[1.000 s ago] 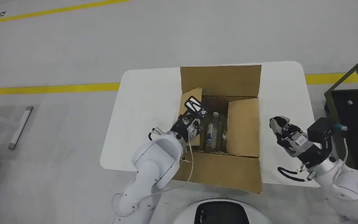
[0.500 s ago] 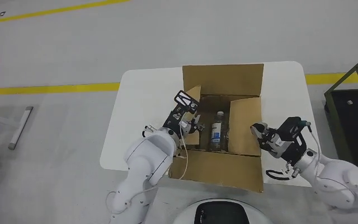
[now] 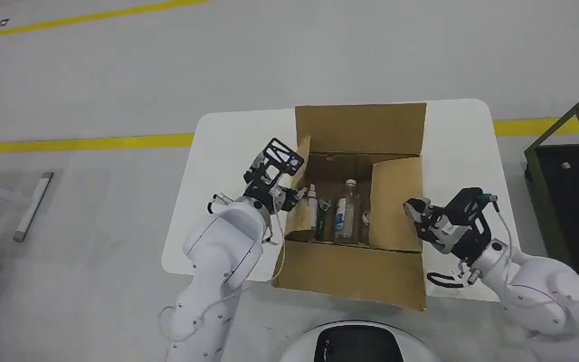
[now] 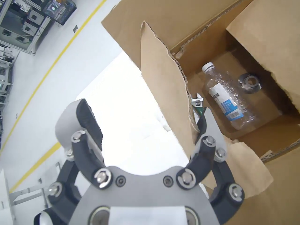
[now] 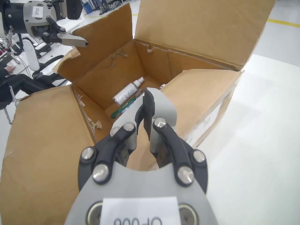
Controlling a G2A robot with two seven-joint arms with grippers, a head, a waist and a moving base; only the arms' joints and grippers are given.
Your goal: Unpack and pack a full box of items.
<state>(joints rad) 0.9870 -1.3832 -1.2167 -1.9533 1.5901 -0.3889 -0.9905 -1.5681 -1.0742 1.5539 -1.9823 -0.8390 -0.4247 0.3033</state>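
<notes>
A brown cardboard box (image 3: 360, 128) stands open on the white table (image 3: 231, 172). Inside lie a clear water bottle (image 3: 345, 213) (image 4: 225, 97), a white spray bottle (image 3: 310, 208) (image 5: 129, 90), a green-handled wrench (image 5: 123, 107) and a silver tape roll (image 4: 249, 83). My left gripper (image 3: 288, 176) (image 4: 145, 120) is open and straddles the box's torn left flap (image 4: 164, 87), one finger inside the box, one outside. It also appears as the left gripper (image 5: 80, 25) in the right wrist view. My right gripper (image 3: 414, 215) (image 5: 145, 105) is shut with nothing in it, just beside the inward-leaning right flap (image 5: 199, 90).
The box's front flap (image 3: 357, 276) hangs toward the table's near edge. A dark green rack (image 3: 554, 185) stands off the table's right side. Bare tabletop lies left of the box and at the far right corner (image 3: 466, 136). A grey bar (image 3: 32, 206) lies on the floor.
My left gripper drew back from inside the box to its left flap, which now stands more upright. My right gripper came in from the table's right side to the right flap.
</notes>
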